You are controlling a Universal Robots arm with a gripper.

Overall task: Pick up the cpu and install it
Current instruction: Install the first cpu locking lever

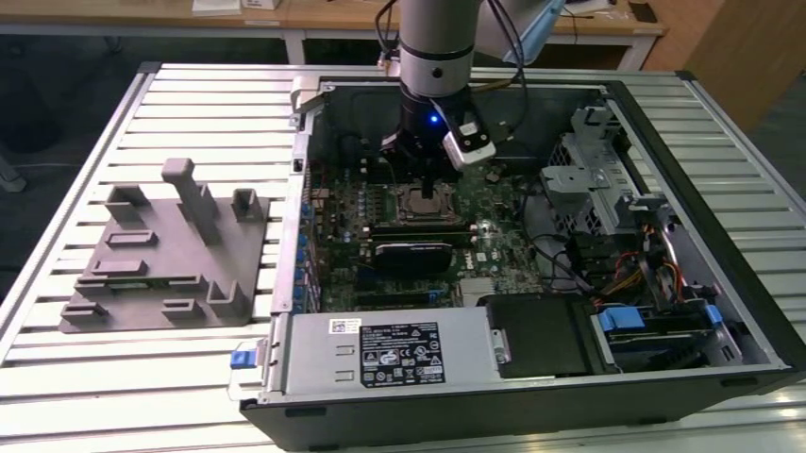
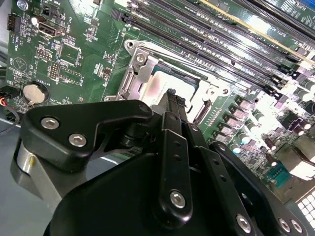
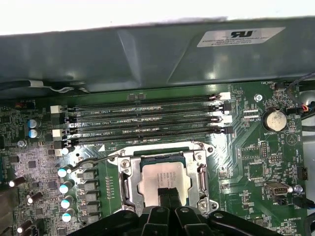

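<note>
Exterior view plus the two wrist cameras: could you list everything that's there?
table: one, pale slatted metal, under everything.
computer case: one, black, open, on the table.
fixture: one, grey, on the table beside the case, at the exterior view's left.
power supply: one, grey, inside the case.
motherboard: one, green, inside the case.
memory slots: eight, black, beside the socket.
coin battery: one, silver, on the motherboard.
cpu: one, silver, in the socket.
gripper: one, black, shut, tips over the cpu.

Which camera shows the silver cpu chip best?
The first wrist view: the cpu faces the camera in its socket. The second wrist view shows it slanted, partly behind the gripper; the exterior view, tiny beneath the arm.
</note>
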